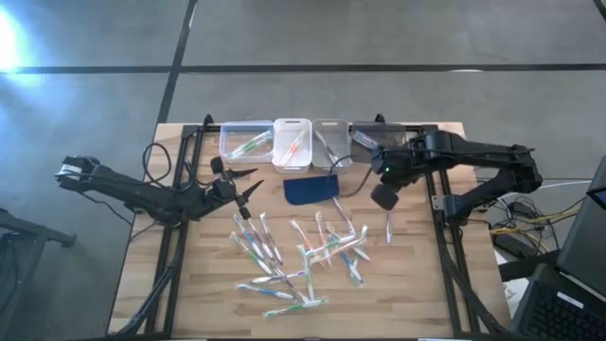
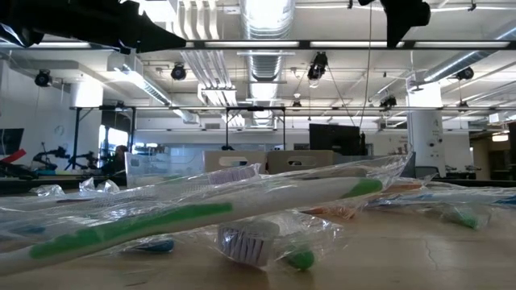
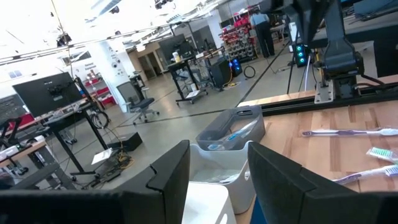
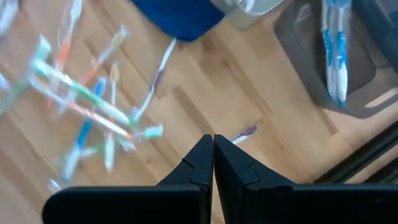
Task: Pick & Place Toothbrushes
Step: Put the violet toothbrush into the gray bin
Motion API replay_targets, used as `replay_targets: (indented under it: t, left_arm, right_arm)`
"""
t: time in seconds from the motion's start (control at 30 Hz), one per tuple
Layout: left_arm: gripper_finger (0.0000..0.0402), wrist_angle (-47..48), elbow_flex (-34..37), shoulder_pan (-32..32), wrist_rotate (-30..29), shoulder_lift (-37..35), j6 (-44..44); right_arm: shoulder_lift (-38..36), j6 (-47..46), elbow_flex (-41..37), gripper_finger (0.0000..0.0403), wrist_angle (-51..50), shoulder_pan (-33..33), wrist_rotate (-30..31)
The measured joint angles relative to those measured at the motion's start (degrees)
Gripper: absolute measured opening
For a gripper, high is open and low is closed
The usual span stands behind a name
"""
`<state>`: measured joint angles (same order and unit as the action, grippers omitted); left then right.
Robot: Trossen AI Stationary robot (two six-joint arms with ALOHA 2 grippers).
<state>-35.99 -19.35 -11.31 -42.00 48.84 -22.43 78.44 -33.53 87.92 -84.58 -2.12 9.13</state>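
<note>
Right hand (image 4: 213,163) above surface (image 1: 407,284), near purple toothbrush (image 4: 244,132); fingers pressed together, nothing visibly between.
Risk: empty close, brush left behind on wood, nothing binned.
Left hand (image 3: 217,171) fingers apart, empty, facing bins (image 1: 292,142).
Toothbrushes (image 1: 303,260) piled mid-surface; few already in bins.
Risk: wrapped brushes overlap, so two could lift together.
No legible writing or brands.
</note>
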Motion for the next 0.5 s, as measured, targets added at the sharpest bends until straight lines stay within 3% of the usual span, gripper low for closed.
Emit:
replay_targets:
  t: [0.1,0.33,0.4,0.5]
  left_arm:
    - [0.0167,0.0,0.0,0.0,0.0,0.0,0.0]
    - [0.0167,1.2,0.0,0.0,0.0,0.0,2.8]
    - [0.0167,1.8,0.0,0.0,0.0,0.0,3.5]
    - [0.0167,2.1,0.0,0.0,0.0,0.0,3.6]
  right_arm:
    - [0.3,10.3,-2.0,0.0009,-1.8,0.9,0.1]
    - [0.4,60.1,-11.4,0.0008,-5.4,1.1,0.6]
    - [0.5,71.1,-14.4,0.0008,-5.3,1.1,3.8]
    - [1.2,76.0,-19.2,0.0008,-2.7,1.0,11.9]
